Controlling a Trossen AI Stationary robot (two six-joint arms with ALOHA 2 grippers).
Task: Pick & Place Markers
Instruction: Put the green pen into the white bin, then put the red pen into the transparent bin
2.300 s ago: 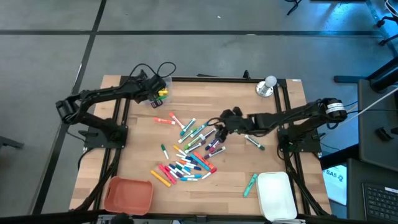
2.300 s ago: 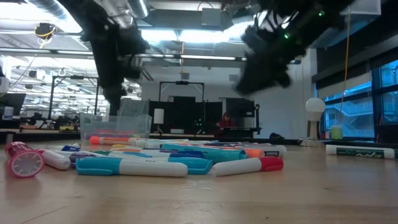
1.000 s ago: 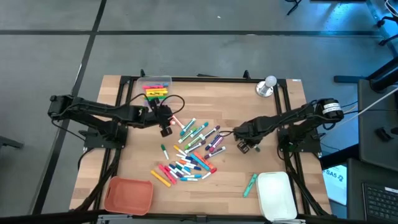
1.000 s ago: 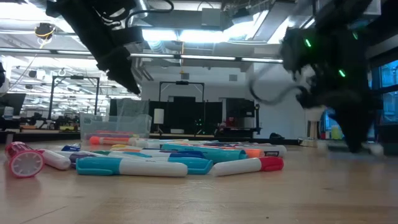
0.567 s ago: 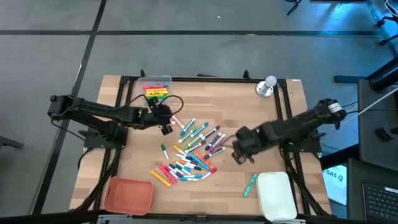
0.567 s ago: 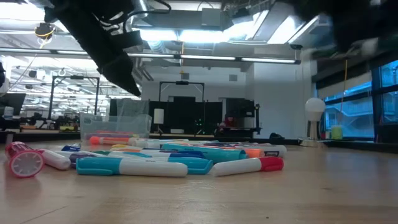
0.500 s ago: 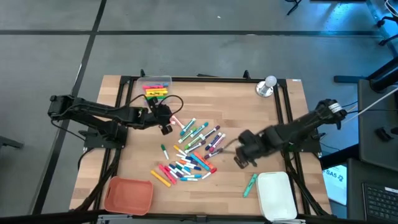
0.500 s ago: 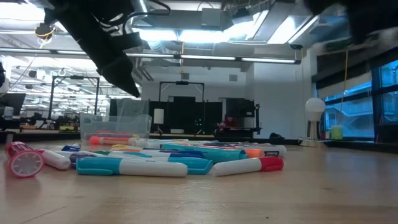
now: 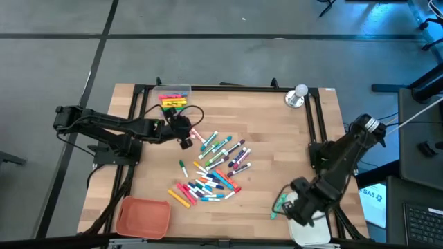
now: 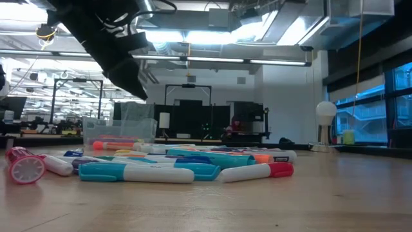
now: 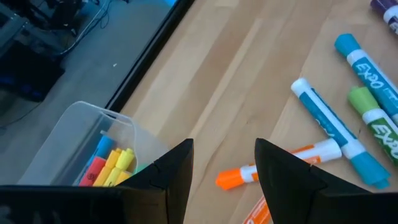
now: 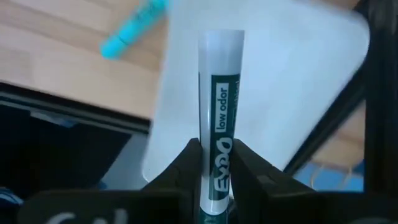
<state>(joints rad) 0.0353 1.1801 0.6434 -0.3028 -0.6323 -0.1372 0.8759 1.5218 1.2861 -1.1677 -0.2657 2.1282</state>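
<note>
Nearest us, our right gripper (image 12: pixel 214 163) has its jaws closed on a white-barrelled green marker (image 12: pixel 219 118). The marker's long axis runs straight out ahead of the jaws, and it hangs directly above the white tray (image 12: pixel 292 81) at the counter's near right corner. That is the relation the coming move turns on: the tray lies below the held marker, so we judge a release is what comes next. A teal marker (image 9: pixel 279 203) lies on the counter (image 9: pixel 277 124) just beside the tray. A second ago this arm was low over the counter to the right of the pile; it has since swung to the tray.

Farther in, the markers (image 9: pixel 211 173) lie heaped mid-counter. Beyond them our left gripper (image 11: pixel 222 163) waits with its jaws apart and empty, next to an orange marker (image 11: pixel 280 163), unmoved over the last second. Farthest, the clear bin (image 9: pixel 174 95) holds sorted markers.
</note>
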